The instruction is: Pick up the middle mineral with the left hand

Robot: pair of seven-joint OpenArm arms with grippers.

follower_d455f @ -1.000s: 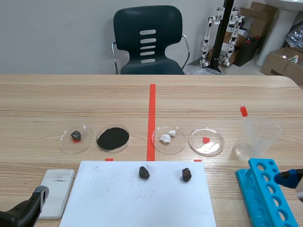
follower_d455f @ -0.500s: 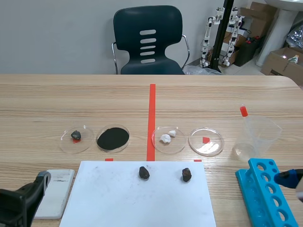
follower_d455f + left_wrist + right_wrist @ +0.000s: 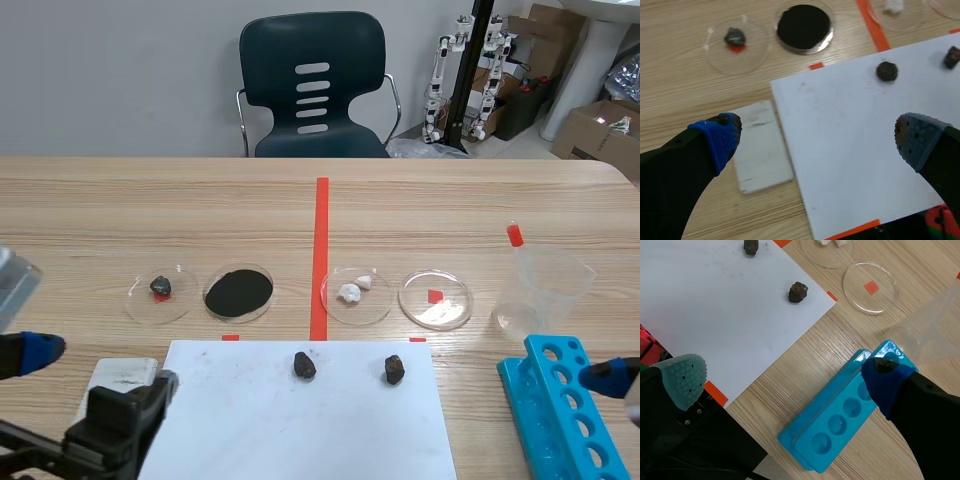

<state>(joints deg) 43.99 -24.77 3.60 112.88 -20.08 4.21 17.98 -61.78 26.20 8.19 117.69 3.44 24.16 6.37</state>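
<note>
now left fingers (image 3: 715, 142) farther forward, spread wide near white tile (image 3: 762, 152)

The wooden table (image 3: 480, 200) carries a white sheet (image 3: 850, 140) spread between the fingers (image 3: 715, 145) of the left gripper (image 3: 817, 132), with a white slab (image 3: 762, 150) beside one of them. Four clear dishes (image 3: 450, 312) lie ahead. A blue rack (image 3: 840, 415) sits by one finger of the right gripper (image 3: 785, 372).

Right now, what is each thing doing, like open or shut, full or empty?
left gripper: open, holding nothing
right gripper: open, holding nothing
middle mineral: lying loose on the white sheet, untouched
powder dish: filled with black powder
rightmost dish: empty
beaker: upright, looks empty
blue rack: visible holes empty
</note>
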